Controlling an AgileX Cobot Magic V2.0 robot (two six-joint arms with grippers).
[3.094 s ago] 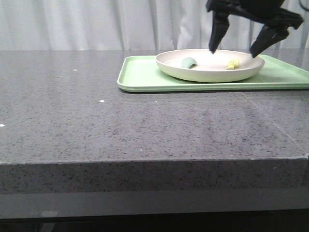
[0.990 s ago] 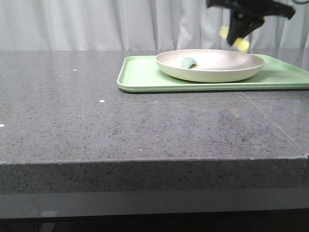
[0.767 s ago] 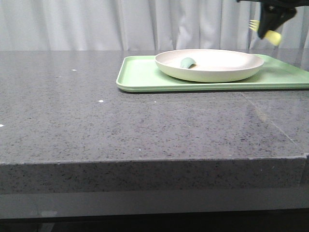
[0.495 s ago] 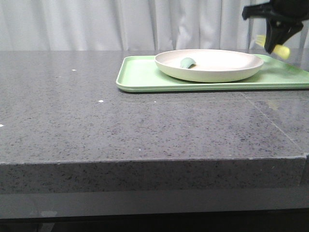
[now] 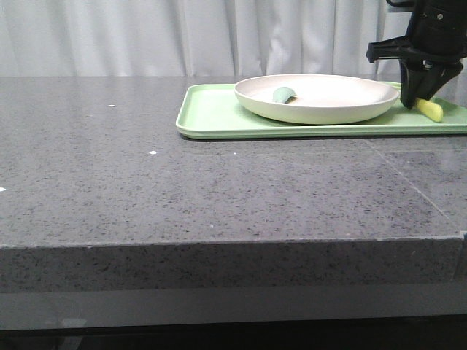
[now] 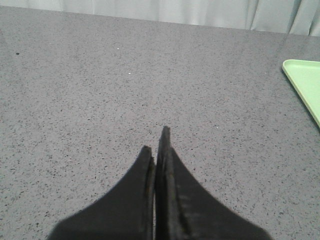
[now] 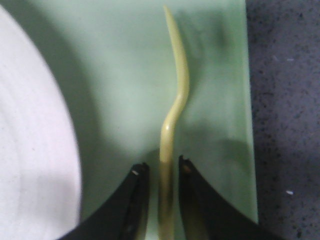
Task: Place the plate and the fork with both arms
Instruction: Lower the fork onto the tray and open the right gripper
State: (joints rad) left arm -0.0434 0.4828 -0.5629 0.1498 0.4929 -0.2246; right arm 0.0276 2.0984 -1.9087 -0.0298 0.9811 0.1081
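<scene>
The cream plate (image 5: 317,98) sits on the light-green tray (image 5: 211,117). The pale-yellow fork (image 5: 430,109) lies on the tray just right of the plate. In the right wrist view the fork (image 7: 175,110) runs along the tray (image 7: 215,60) beside the plate's rim (image 7: 30,150). My right gripper (image 5: 416,93) is low over the fork's handle. Its jaws (image 7: 161,167) stand slightly apart, with a thin gap on each side of the handle. My left gripper (image 6: 156,142) is shut and empty above bare grey table, out of the front view.
A grey-green spoon (image 5: 284,94) lies in the plate. The tray's corner (image 6: 305,80) shows in the left wrist view. The grey stone table (image 5: 219,189) stretches to the left and front. A white curtain hangs behind.
My right gripper carried the fork from above the plate to the right and down onto the tray. Its jaws now stand slightly apart around the handle.
</scene>
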